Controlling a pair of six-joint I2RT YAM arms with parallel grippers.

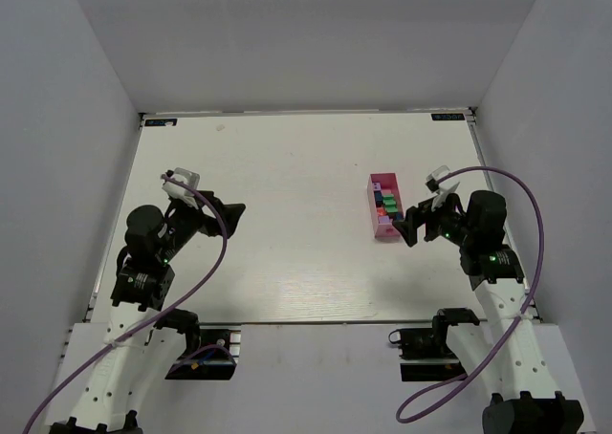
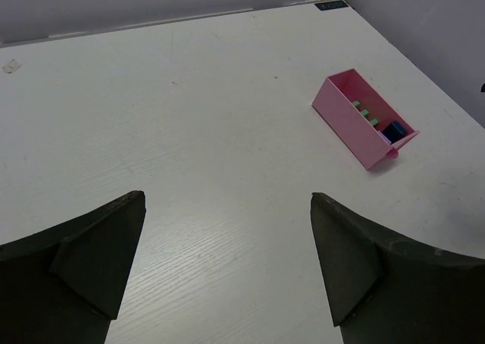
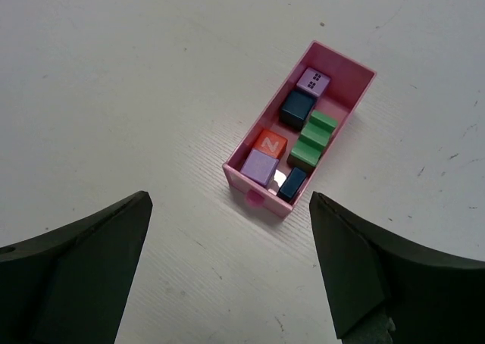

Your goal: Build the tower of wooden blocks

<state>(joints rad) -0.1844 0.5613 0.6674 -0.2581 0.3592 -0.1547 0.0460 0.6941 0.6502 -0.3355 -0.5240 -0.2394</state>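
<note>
Several small painted wood blocks (image 1: 385, 206) lie loose in a pink tray (image 1: 382, 179) right of the table's middle; none is stacked. The right wrist view shows a purple block (image 3: 260, 167), a red-orange block (image 3: 270, 143), a dark blue block (image 3: 297, 107), a green stepped block (image 3: 313, 139) and a dotted purple block (image 3: 313, 81) inside the tray (image 3: 345, 59). My right gripper (image 1: 411, 227) is open and empty just near of the tray, which lies between and beyond its fingertips (image 3: 227, 200). My left gripper (image 1: 229, 214) is open and empty far to the left, over bare table (image 2: 227, 200).
The tray also shows in the left wrist view (image 2: 345, 124) at the upper right. Grey walls (image 1: 67, 119) enclose the white table (image 1: 287, 262) on three sides. A small knob (image 3: 255, 198) sticks out of the tray's near end.
</note>
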